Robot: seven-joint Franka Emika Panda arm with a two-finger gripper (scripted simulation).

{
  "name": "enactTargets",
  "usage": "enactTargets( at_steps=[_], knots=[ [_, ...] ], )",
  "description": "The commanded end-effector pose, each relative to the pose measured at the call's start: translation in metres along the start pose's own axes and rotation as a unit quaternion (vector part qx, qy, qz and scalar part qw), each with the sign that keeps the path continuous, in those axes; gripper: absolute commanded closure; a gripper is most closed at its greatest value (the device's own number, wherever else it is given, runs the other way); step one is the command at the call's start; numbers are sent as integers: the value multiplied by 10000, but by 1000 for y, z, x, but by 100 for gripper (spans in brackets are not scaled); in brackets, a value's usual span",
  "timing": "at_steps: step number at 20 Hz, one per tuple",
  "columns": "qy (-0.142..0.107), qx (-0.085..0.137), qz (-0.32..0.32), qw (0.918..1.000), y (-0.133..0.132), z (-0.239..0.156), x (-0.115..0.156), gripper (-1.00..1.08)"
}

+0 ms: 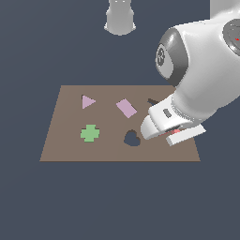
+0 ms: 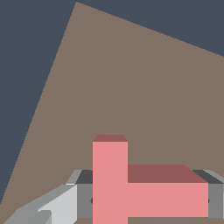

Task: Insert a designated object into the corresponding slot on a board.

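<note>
The salmon-red T-shaped block (image 2: pixel 131 192) sits between my gripper's (image 2: pixel 150 199) two grey fingers (image 2: pixel 84 200), which touch both of its ends. In the exterior view only a red sliver of the T (image 1: pixel 174 132) shows under my gripper (image 1: pixel 174 137), low over the front right part of the brown board (image 1: pixel 65 140). The dark T-shaped slot (image 1: pixel 152 101) lies just behind the hand at the board's back right and is mostly hidden by the arm. I cannot tell whether the T rests on the board or is lifted.
On the board are a pink triangle (image 1: pixel 87 101), a pink rectangle (image 1: pixel 126 108), a green cross (image 1: pixel 90 133) and a dark heart-shaped hole (image 1: pixel 132 138) just to the exterior view's left of the hand. The robot base (image 1: pixel 120 18) stands behind the board.
</note>
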State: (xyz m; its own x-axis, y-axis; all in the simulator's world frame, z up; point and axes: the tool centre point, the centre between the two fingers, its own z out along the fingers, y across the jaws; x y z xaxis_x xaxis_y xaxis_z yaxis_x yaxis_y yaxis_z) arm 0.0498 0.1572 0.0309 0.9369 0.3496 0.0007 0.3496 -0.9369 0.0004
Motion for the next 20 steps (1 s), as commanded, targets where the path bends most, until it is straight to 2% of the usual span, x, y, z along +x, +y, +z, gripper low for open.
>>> enactTargets(
  at_steps=[1,11,20],
  knots=[
    [1,0,-1,10000,0,0,0,108],
    [-6,2,-155,9999,-2,-3,-4,108],
    [-5,1,-950,9955,-10,-4,-23,108]
  ],
)
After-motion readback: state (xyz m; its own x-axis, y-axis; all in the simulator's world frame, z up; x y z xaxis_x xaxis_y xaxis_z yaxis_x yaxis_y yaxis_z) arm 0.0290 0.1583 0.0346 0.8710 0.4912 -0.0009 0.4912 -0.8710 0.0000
